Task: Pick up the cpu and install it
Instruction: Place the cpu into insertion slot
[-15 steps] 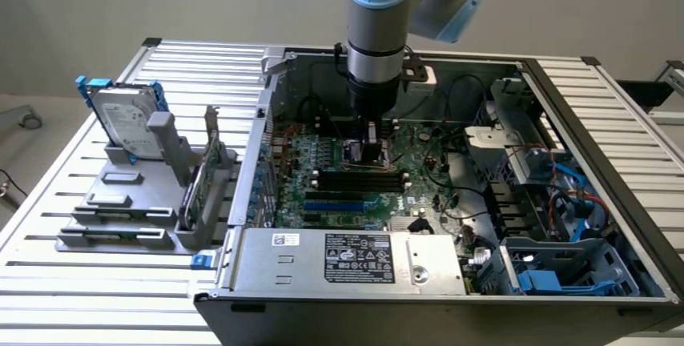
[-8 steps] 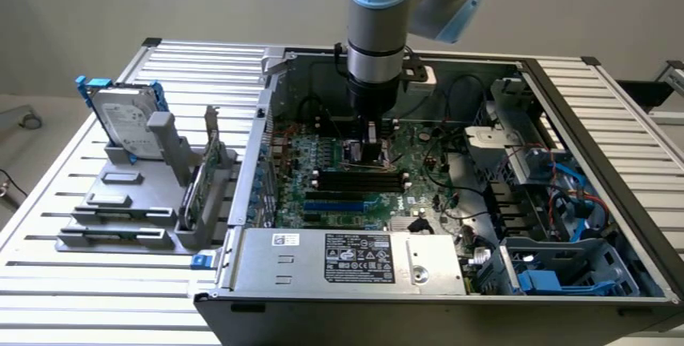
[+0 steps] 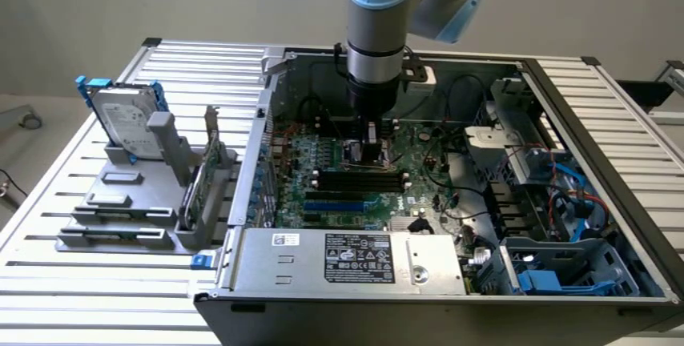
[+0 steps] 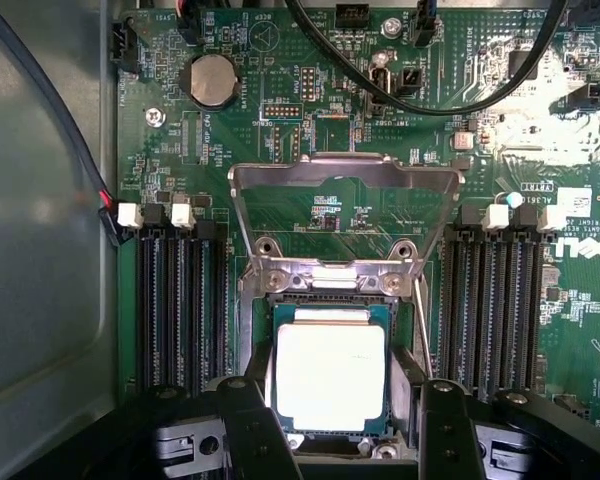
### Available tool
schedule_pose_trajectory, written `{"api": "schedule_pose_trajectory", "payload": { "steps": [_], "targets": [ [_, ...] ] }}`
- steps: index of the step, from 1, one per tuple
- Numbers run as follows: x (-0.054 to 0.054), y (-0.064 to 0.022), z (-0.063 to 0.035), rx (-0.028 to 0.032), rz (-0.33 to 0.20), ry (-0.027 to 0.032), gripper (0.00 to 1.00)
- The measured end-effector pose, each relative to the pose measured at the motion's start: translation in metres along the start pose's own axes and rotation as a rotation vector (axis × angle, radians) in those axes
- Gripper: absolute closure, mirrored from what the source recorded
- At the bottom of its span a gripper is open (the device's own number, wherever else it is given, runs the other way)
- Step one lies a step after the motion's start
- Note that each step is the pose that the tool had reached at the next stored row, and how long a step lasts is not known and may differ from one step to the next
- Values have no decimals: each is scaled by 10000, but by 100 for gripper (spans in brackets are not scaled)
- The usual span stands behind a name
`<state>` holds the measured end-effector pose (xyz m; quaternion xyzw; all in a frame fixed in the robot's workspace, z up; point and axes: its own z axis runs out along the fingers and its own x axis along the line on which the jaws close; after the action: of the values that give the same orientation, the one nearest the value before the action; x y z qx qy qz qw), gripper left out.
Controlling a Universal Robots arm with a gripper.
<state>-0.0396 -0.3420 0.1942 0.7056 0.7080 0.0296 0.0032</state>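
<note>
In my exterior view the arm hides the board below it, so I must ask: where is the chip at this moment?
Observer: In the wrist view the chip lies flat in the socket, silver top up.
Operator: Is the metal frame of the socket closed over it?
Observer: No. The frame stands open, swung back off the chip.
Operator: And the pincer?
Observer: The pincer is open, with one finger on each side of the chip. I cannot tell if they touch it.
</note>
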Motion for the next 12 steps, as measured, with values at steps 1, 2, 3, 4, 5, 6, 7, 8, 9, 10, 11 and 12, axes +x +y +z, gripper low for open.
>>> {"api": "schedule_pose_trajectory", "payload": {
  "steps": [1, 2, 3, 4, 5, 6, 7, 8, 9, 10, 11, 12],
  "targets": [
    [0, 0, 1, -8, 0, 0, 45],
    [0, 0, 3, -16, 0, -1, 45],
    [0, 0, 4, -21, 0, -2, 45],
    [0, 0, 5, -27, 2, -2, 45],
    [0, -1, 5, -34, 8, -2, 45],
    [0, -2, 6, -39, 14, -3, 45],
    [0, -3, 6, -46, 22, -4, 45],
    [0, -4, 8, -52, 33, -5, 45],
    [0, -5, 9, -56, 47, -7, 45],
    [-1, -5, 10, -62, 64, -9, 45],
    [-1, -6, 11, -67, 81, -10, 45],
    [-1, -7, 13, -71, 95, -10, 45]
  ]
}}
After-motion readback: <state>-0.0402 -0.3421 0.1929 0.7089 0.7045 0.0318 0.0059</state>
